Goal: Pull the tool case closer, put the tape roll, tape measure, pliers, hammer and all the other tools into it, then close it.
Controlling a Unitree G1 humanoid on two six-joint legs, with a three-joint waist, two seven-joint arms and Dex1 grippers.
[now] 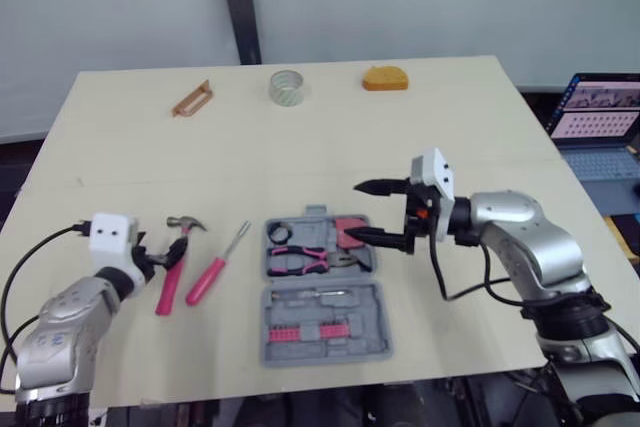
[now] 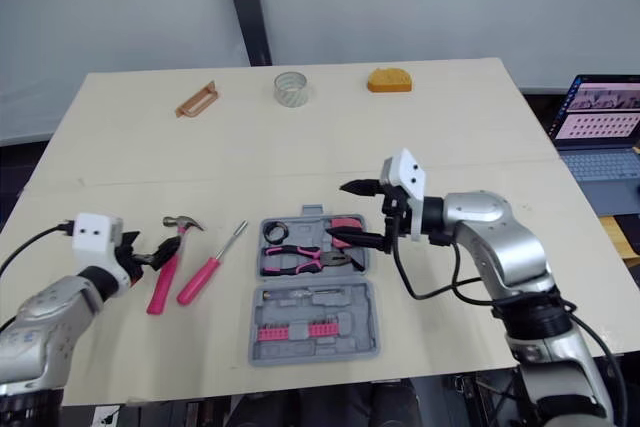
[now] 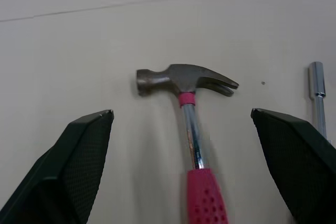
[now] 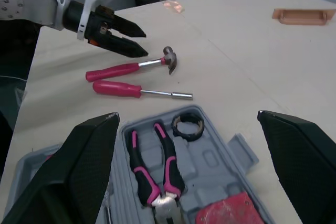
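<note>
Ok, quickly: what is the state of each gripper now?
Left gripper: open, empty, aimed at the hammer.
Right gripper: open, empty, over the tool case.

A pale wooden table [image 1: 300,157] carries everything: along its far edge lie a brown handle [image 1: 192,99], a tape roll [image 1: 287,87] and an orange block [image 1: 386,78] (well apart, the roll between the other two). Near the front edge an open grey tool case [image 1: 322,325] lies flat. To its left a pink-gripped screwdriver [image 1: 215,269] and a pink-gripped hammer [image 1: 172,267] lie side by side, close but apart.
</note>
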